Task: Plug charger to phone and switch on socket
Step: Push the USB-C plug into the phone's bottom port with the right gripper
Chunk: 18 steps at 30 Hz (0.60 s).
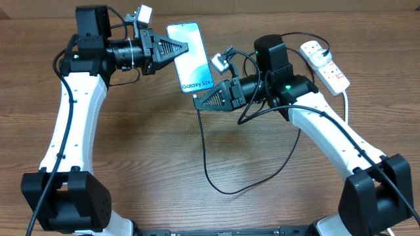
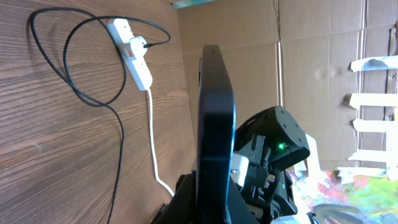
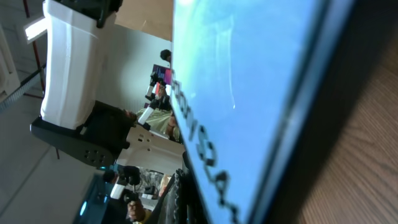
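The phone [image 1: 190, 56] is lifted clear of the counter [image 1: 151, 144], screen up, its side edge clamped in the left fingers [image 1: 172, 47]. At its lettered end the right fingers [image 1: 213, 98] pinch the charger [image 1: 202, 141]; the connector tip is hidden. The cable loops across the counter to the socket [image 1: 326, 65], where its white plug sits in one outlet.

Overhead view's evenly lit and nicely sharp, soft light from above, just faint shadows on the wood table [image 1: 151, 170]. The phone [image 1: 190, 56] screen is bright but not blown out. Left wrist: table's crisp, the phone edge up close is a dark, soft slab. Right wrist is worst, screen fills it, blurry, with pale streaky glare.
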Each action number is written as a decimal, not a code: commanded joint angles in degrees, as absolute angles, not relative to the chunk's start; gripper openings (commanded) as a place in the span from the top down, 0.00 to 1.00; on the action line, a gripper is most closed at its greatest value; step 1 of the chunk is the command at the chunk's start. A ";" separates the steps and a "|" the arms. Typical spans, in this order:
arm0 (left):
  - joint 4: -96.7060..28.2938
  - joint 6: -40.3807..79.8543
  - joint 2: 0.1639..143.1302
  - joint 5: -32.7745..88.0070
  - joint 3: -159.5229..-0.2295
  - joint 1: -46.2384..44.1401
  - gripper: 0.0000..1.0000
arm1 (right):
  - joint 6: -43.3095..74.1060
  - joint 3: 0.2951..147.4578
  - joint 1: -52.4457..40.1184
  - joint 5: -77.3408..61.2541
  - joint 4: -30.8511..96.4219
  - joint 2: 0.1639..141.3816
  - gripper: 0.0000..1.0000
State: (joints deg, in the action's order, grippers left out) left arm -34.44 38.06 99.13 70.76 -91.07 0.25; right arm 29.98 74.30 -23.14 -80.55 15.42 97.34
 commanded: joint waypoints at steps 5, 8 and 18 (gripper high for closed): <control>-34.02 38.98 99.00 73.08 -91.61 0.43 0.96 | 31.57 75.64 -19.62 -81.10 14.68 95.90 0.96; -34.02 39.00 99.00 73.08 -91.61 0.43 0.96 | 31.55 75.61 -19.64 -81.08 14.68 95.90 0.96; -34.02 39.48 99.00 73.10 -91.61 0.40 0.96 | 31.53 75.61 -20.64 -81.03 14.68 95.90 0.96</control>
